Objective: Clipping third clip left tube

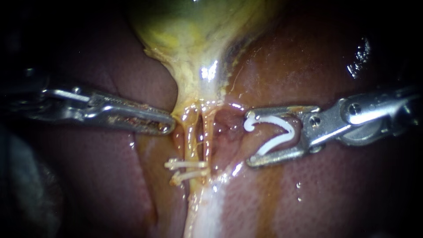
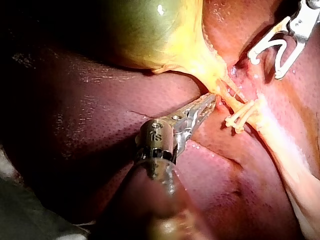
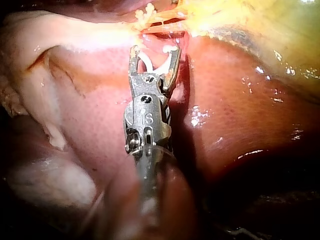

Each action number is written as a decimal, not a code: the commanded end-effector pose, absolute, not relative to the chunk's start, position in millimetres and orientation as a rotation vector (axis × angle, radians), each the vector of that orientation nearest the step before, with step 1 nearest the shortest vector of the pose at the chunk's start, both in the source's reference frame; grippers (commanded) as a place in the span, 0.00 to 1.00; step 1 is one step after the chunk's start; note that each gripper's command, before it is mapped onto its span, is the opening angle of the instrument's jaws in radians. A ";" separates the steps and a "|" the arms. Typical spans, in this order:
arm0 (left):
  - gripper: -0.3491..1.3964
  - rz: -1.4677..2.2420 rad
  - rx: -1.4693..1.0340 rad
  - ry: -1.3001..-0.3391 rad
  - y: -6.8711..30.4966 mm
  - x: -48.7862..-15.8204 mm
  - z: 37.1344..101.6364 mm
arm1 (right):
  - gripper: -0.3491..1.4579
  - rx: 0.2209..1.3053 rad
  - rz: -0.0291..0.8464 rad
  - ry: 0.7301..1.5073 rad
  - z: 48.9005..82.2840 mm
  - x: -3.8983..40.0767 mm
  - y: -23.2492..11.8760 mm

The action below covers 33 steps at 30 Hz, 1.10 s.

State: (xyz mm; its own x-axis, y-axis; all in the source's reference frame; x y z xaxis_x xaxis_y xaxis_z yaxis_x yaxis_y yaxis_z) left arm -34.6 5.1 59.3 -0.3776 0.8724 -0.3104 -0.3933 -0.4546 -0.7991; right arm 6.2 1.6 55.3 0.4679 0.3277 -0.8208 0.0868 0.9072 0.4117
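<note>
The yellow-green gallbladder (image 1: 185, 26) narrows into two thin tubes, the left tube (image 1: 190, 139) and the right tube (image 1: 207, 134). Two white clips (image 1: 187, 165) sit one below the other across the left tube. My right instrument (image 1: 250, 139) comes in from the right and stands a little to the right of the tubes, apart from them. Its jaws are spread wide and carry an open white clip (image 1: 288, 130), also seen in the right wrist view (image 3: 147, 62). My left instrument (image 1: 167, 125) has its jaws together, with the tip against tissue beside the left tube at the gallbladder's neck (image 2: 207, 105).
Reddish-brown liver (image 1: 335, 189) surrounds the tubes on both sides. A pale band of tissue (image 1: 211, 211) runs down below the clips. A wet, raw hollow (image 1: 229, 128) lies between the right tube and the loaded clip.
</note>
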 end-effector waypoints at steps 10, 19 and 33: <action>0.00 1.914 -0.937 -0.795 6.8 -32.9 56.5 | 0.47 0.430 0.154 1.082 55.3 6.2 1.6; 0.00 1.891 -0.955 -0.749 9.1 -30.2 52.6 | 0.47 0.430 0.154 1.082 55.3 6.2 1.7; 0.00 1.878 -0.975 -0.731 9.4 -29.5 51.0 | 0.47 0.431 0.156 1.082 54.9 6.6 1.7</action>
State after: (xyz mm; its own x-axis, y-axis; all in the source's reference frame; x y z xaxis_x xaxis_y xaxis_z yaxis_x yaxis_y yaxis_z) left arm -29.5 9.4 51.0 -0.3115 0.8892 -0.3350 -0.4285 -0.4461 -0.7857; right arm 6.8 1.7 54.8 0.4675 0.3304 -0.8199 0.0841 0.9067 0.4134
